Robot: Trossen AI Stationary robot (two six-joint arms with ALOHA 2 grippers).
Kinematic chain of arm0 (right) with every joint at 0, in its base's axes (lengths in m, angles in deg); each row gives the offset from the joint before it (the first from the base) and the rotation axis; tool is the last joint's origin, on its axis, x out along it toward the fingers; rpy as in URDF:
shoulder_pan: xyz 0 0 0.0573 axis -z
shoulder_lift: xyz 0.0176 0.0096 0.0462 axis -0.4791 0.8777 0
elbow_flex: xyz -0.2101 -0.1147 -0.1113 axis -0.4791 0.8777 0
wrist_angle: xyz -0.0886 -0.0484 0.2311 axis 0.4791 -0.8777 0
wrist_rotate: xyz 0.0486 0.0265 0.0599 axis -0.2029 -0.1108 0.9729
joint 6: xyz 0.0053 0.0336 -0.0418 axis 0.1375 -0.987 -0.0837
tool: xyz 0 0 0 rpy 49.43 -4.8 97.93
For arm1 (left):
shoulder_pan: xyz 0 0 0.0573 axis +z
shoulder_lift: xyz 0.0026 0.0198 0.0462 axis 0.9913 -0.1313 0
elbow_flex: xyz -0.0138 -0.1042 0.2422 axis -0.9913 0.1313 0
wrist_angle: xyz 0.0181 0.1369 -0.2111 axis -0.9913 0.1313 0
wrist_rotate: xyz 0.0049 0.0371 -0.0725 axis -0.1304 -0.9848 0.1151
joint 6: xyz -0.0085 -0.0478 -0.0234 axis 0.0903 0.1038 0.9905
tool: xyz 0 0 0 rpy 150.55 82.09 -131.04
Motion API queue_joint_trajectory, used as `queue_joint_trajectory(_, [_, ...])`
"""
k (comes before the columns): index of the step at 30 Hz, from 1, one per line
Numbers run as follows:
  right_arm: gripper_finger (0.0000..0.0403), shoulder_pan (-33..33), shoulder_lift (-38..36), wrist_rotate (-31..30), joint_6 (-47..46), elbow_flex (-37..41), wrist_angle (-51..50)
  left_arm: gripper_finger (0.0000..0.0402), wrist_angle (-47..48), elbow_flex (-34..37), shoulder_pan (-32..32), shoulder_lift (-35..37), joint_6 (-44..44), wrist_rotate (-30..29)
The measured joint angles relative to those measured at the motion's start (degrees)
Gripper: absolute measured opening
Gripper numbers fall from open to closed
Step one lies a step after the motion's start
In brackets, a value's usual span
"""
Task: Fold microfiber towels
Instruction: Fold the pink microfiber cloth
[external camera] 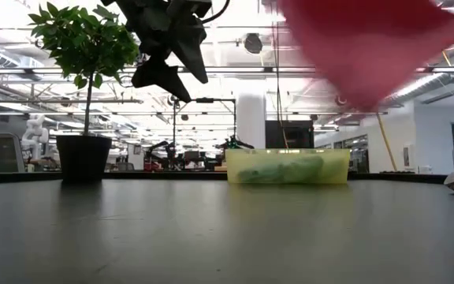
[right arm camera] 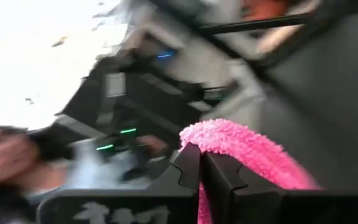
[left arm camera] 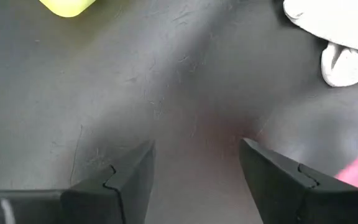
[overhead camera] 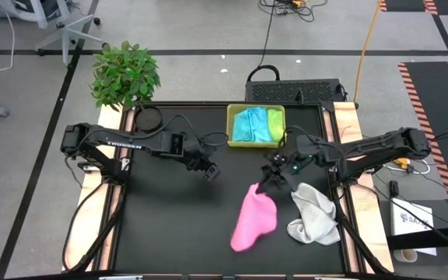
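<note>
The right hand [right arm camera: 202, 180] is clamped on a corner of the pink towel [overhead camera: 253, 219], which hangs limp off the tabletop [overhead camera: 169, 225] toward five o'clock. It looks light and floppy; pinch corners. The left hand [overhead camera: 210, 171] hovers wide, empty, at nine o'clock.

The pink towel [overhead camera: 255, 218] hangs lifted off the table, draped long (one corner pinched high). The white towel [overhead camera: 314, 214] lies crumpled beside it. Light blue [overhead camera: 249, 124] and lime green [overhead camera: 273, 124] towels sit folded in the tray.
</note>
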State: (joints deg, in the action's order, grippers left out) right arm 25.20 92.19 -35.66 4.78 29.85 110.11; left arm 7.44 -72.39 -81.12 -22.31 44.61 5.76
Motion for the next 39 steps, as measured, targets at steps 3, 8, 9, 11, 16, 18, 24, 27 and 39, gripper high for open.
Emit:
queue_joint_trajectory(3, [0.0, 1.5, 0.7, -6.5, 4.2, 0.0, -9.9, 0.0237, 0.0, 0.0, 0.0, 0.0, 0.1, 0.0])
queue_joint_trajectory(8, [0.0, 5.6, 5.9, -13.9, 8.7, 0.0, -23.9, 0.0237, -0.2, 0.0, 0.0, 0.0, 0.2, 0.0])
queue_joint_trajectory(9, [0.0, 6.5, 7.3, -13.9, 9.3, 0.1, -24.5, 0.0237, -0.2, 0.0, 0.0, 0.0, 0.3, 0.0])
queue_joint_trajectory(11, [0.0, 8.1, 10.5, -13.8, 10.1, 0.1, -23.6, 0.0237, -0.2, 0.0, 0.0, 0.0, 0.5, 0.0])
queue_joint_trajectory(16, [0.0, 10.6, 17.7, -12.5, 10.3, 0.1, -17.6, 0.0237, -1.8, 0.0, -0.4, 0.0, 3.3, -0.5])
queue_joint_trajectory(18, [0.0, 11.1, 20.0, -10.7, 10.3, 0.1, -14.6, 0.0237, -3.7, 0.0, -1.3, 0.0, 4.6, -2.3])
queue_joint_trajectory(24, [0.0, 12.1, 22.1, -10.4, 10.9, 0.1, -11.6, 0.0237, -12.1, 2.6, -6.2, -0.1, 9.7, -9.2])
queue_joint_trajectory(27, [0.0, 12.9, 22.1, -10.5, 11.7, 0.1, -11.4, 0.0237, -18.5, 4.9, -9.4, -0.1, 11.4, -10.9])
queue_joint_trajectory(39, [0.0, 14.0, 22.0, -10.5, 12.9, 0.0, -8.8, 0.0236, -44.0, 13.6, -16.6, -12.7, 23.3, -18.0])
